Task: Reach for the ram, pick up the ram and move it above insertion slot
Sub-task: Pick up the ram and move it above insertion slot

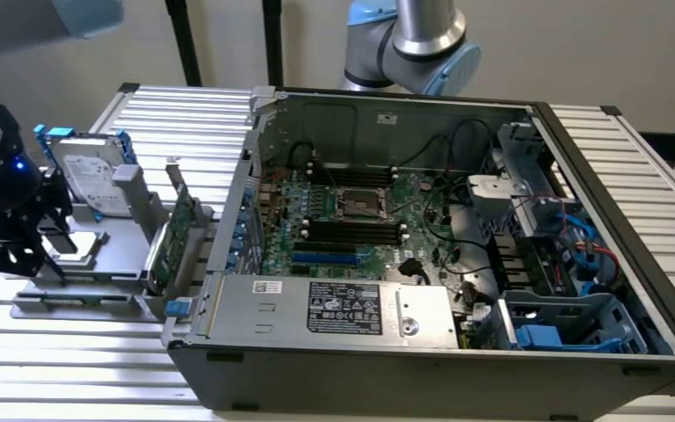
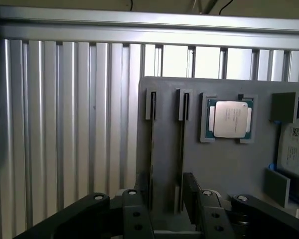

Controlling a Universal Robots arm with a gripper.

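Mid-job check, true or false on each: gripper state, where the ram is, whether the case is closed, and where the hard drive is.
1. The black gripper is open and holds nothing. True.
2. The long, thin ram stick is lifted over the motherboard. False: it stands edge-on in a slot of the grey holder plate.
3. The dark computer case is closed. False: its side is open, showing the green motherboard.
4. The silver hard drive stands outside the case, on the exterior view's left. True.
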